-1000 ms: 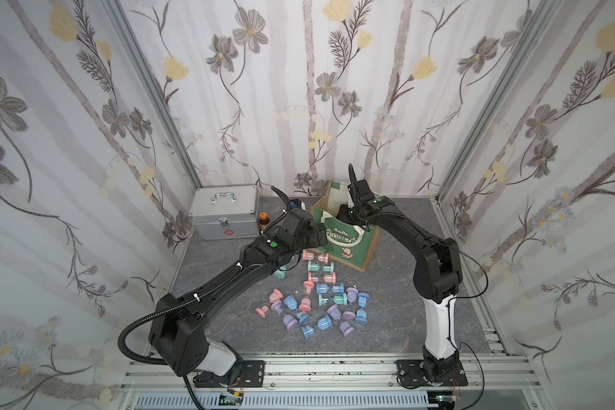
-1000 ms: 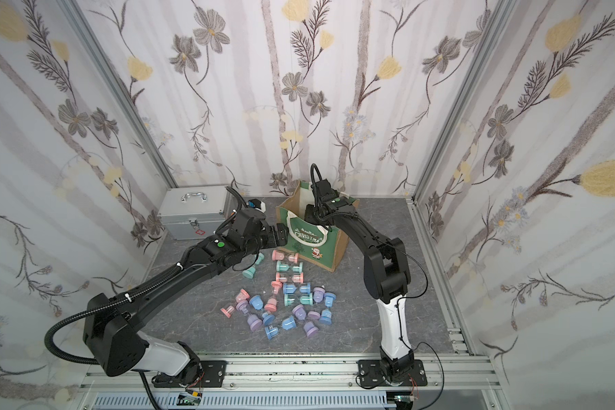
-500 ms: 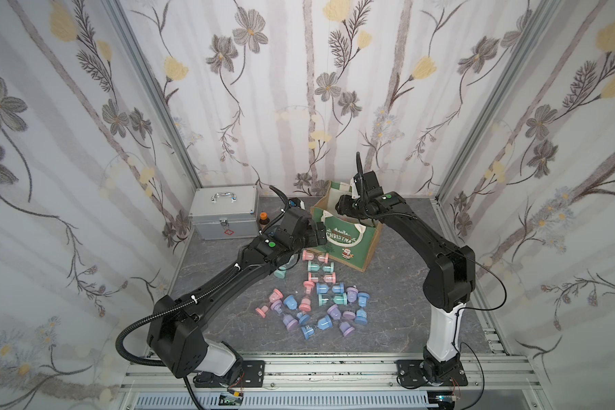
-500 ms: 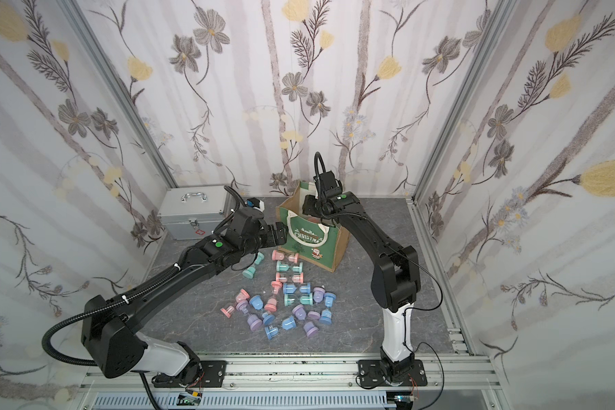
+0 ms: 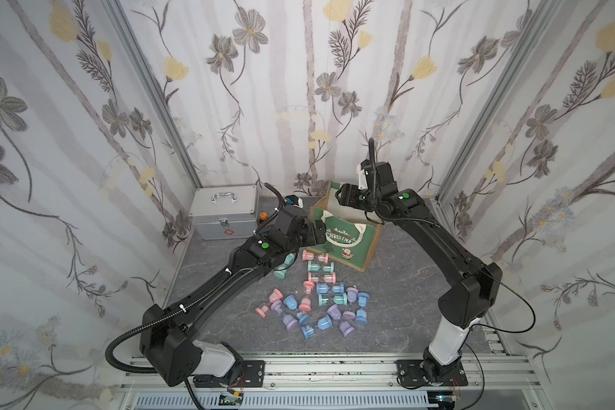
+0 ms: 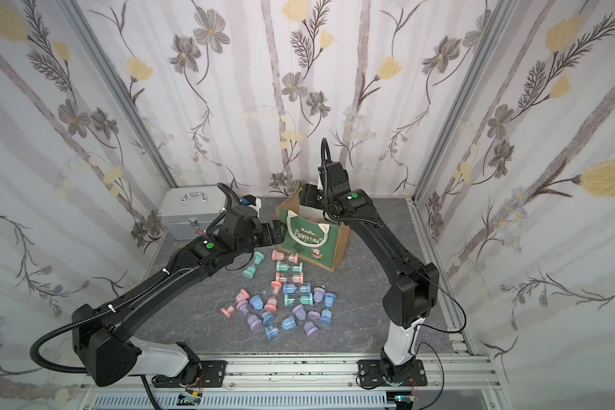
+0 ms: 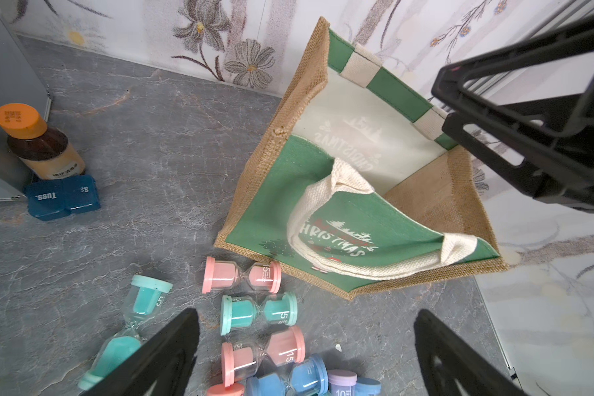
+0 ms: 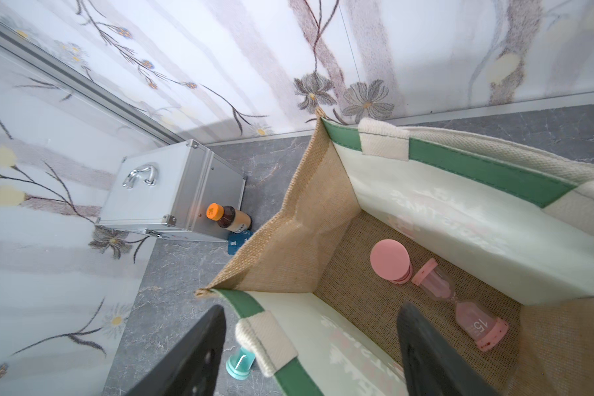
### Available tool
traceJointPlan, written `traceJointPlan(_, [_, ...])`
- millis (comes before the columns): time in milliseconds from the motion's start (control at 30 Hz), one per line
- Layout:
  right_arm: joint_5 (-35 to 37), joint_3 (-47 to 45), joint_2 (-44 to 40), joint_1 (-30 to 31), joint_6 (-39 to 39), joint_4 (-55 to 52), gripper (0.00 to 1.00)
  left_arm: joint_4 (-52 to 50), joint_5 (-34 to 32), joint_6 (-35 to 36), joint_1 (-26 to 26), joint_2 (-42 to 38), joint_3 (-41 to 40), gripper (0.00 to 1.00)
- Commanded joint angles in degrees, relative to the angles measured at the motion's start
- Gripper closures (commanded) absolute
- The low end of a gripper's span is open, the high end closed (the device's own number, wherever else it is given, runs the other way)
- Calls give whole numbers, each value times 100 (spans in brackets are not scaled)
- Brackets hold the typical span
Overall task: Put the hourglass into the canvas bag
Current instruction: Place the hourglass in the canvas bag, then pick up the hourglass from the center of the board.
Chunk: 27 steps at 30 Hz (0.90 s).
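While my right gripper (image 8: 311,308) hangs empty and spread above the canvas bag (image 8: 487,173), I see a pink hourglass (image 8: 460,305) lying on its floor; my left gripper (image 7: 306,312) gapes wide beside the bag.

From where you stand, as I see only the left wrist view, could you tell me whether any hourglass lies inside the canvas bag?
Observer: Yes. The right wrist view shows a pink hourglass seen end-on and a second pink hourglass lying on its side, both on the jute floor of the canvas bag.
Operator: Thank you. Does the right gripper hold anything?
Observer: No. It hangs above the bag's rim, fingers apart, nothing between them.
Operator: And what is the grey edge beside the orange-capped bottle?
Observer: A silver metal case, closed, with a handle on top.
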Motion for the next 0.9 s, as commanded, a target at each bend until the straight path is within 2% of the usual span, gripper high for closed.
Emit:
traceJointPlan(0, [243, -147, -314, 115, 8, -34, 23, -138, 165, -9, 5, -170, -71, 0])
traceJointPlan(267, [716, -1223, -1369, 455, 146, -13, 18, -467, 291, 214, 5, -645, -431, 0])
traceJointPlan(500, [1235, -2391, -2383, 1022, 289, -71, 16, -683, 401, 369, 4, -1123, -814, 0])
traceJointPlan(733, [1647, -3603, -2863, 1896, 567, 73, 16, -747, 359, 218, 0, -1437, -1333, 0])
traceJointPlan(867, [1756, -4291, -2906, 2212, 1240, 88, 18, -756, 445, 65, 4, -1514, -1532, 0])
